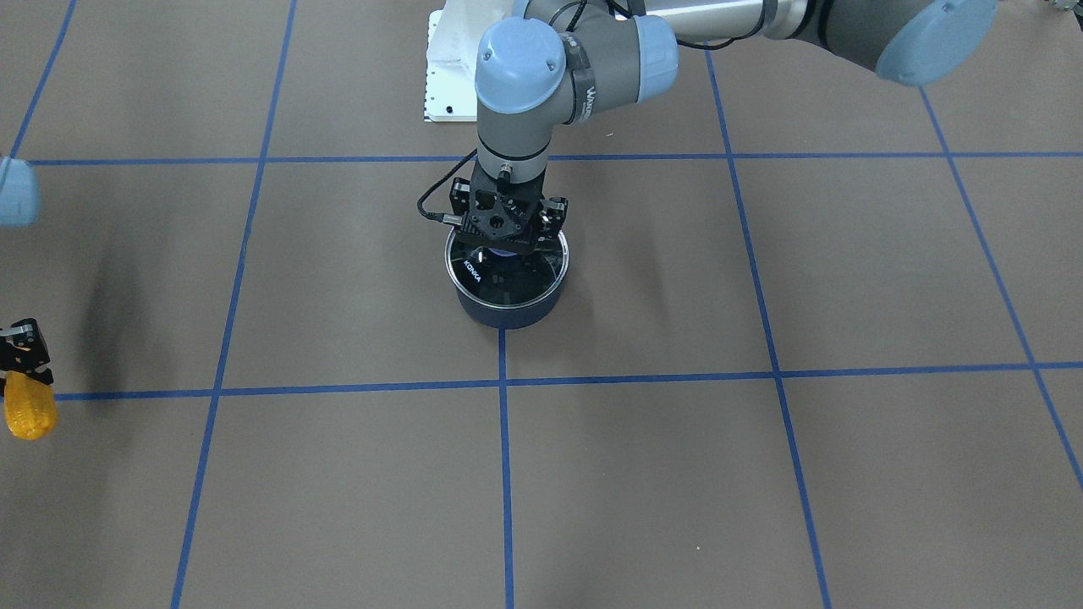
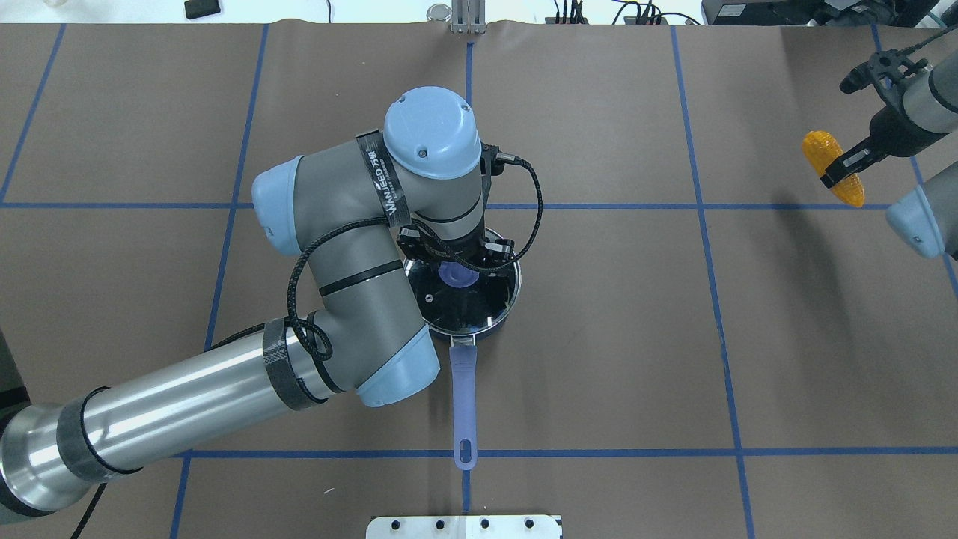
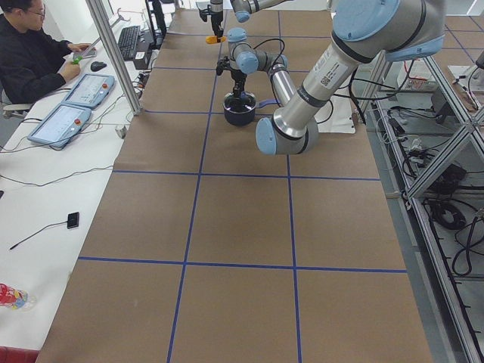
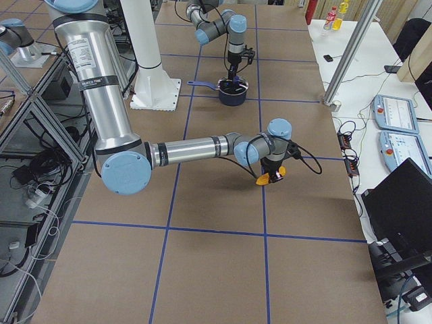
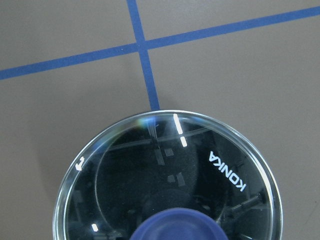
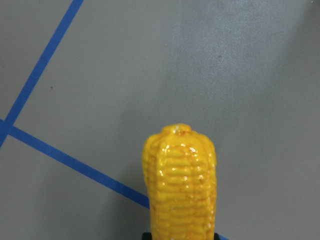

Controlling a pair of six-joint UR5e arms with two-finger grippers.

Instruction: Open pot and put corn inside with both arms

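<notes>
1. Left end effector stands straight down over the round glass lid, its fingers on either side of the periwinkle-blue knob. The wrist hides the tips, so I cannot tell whether they are clamped on it.
2. Right end effector is clamped across the yellow-orange, bumpy corn cob. It holds the cob clear of the brown, blue-taped tabletop, far off to the robot's right and well apart from the pot.
3. Near the tabletop's centre sits the small round dark navy saucepan, its long periwinkle-blue handle pointing back toward the robot's base.
4. The lid lies seated on the pot's rim, so the pot is closed. Through the glass only a black interior and reflections show, and I see nothing inside.
5. The step in hand looks to be lifting the lid. Done well, that means gripping the knob on centre and rising straight up so the rim does not drag the light pot. The lid should then go well aside before the corn crosses.
6. The corn should be released low over the opening so that it neither bounces nor tips the pot.
</notes>
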